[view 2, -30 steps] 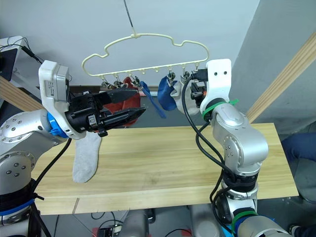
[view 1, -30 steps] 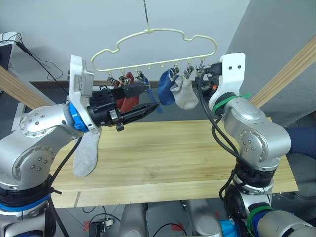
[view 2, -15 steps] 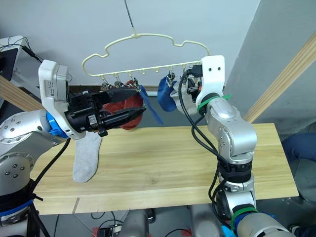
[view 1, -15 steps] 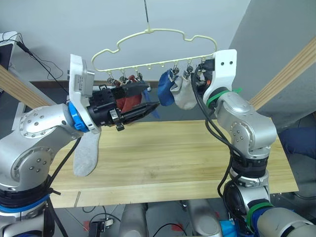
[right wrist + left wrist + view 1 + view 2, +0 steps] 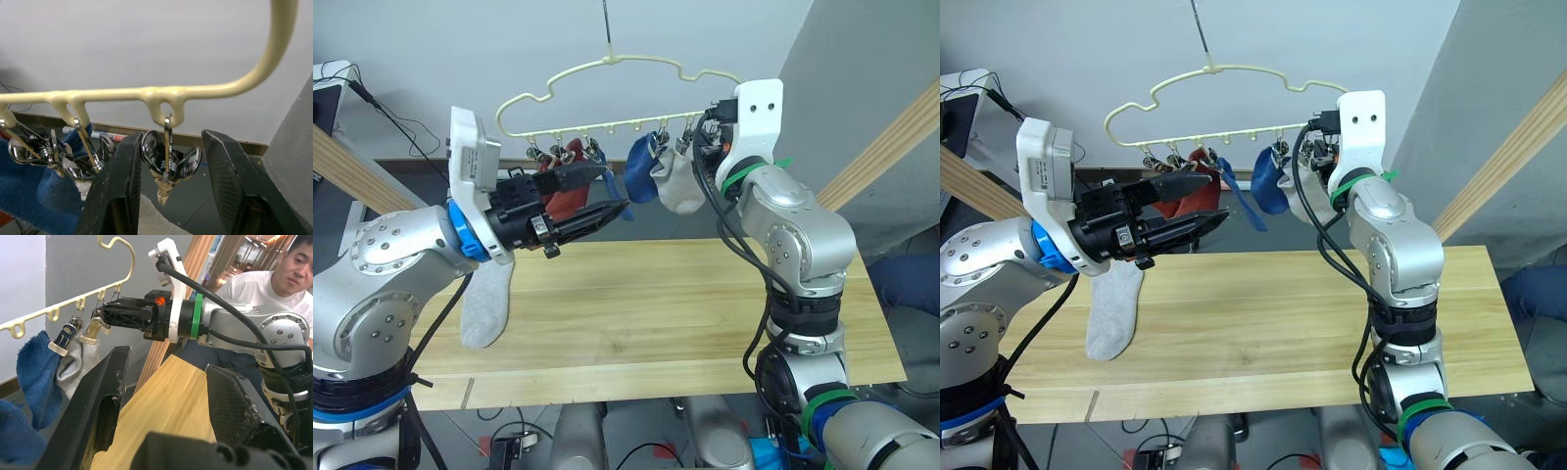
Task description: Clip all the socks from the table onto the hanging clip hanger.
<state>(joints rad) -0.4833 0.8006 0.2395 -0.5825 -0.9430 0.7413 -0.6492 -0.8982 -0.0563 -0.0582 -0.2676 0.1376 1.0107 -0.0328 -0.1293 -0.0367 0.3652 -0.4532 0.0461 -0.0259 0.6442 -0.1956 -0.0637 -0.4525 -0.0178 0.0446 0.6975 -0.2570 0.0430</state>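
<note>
Right gripper (image 5: 168,196) is raised to the right end of the clip hanger (image 5: 607,65), fingers (image 5: 117,196) spread apart on either side of the end metal clip (image 5: 166,156); not squeezing it, nothing held. That clip is empty and hangs from the last loop of the hanger bar.

Left gripper (image 5: 597,196) is held out level, in front of and just below the left half of the hanger, fingers parted, nothing between them. In the left wrist view its two fingers (image 5: 98,401) frame the far end of the table (image 5: 705,294) and the right arm.

Socks on the hanger: rust red sock (image 5: 566,191) clipped at the left, partly hidden behind the left gripper; blue sock (image 5: 641,176) and grey sock (image 5: 680,191) clipped side by side right of centre, touching each other, just beside the right gripper. A thin strip of blue fabric (image 5: 1239,201) hangs between the red sock and the blue one; cannot tell whether it is a whole sock.

One grey sock (image 5: 484,304) lies on the left part of the table, under the left arm, toe towards the near edge.

Hanger hangs from a hook (image 5: 605,34) on a thin cord, roughly level, above the far edge of the table.

Person in a white shirt (image 5: 254,289) sits beyond the far end of the table in the left wrist view.
</note>
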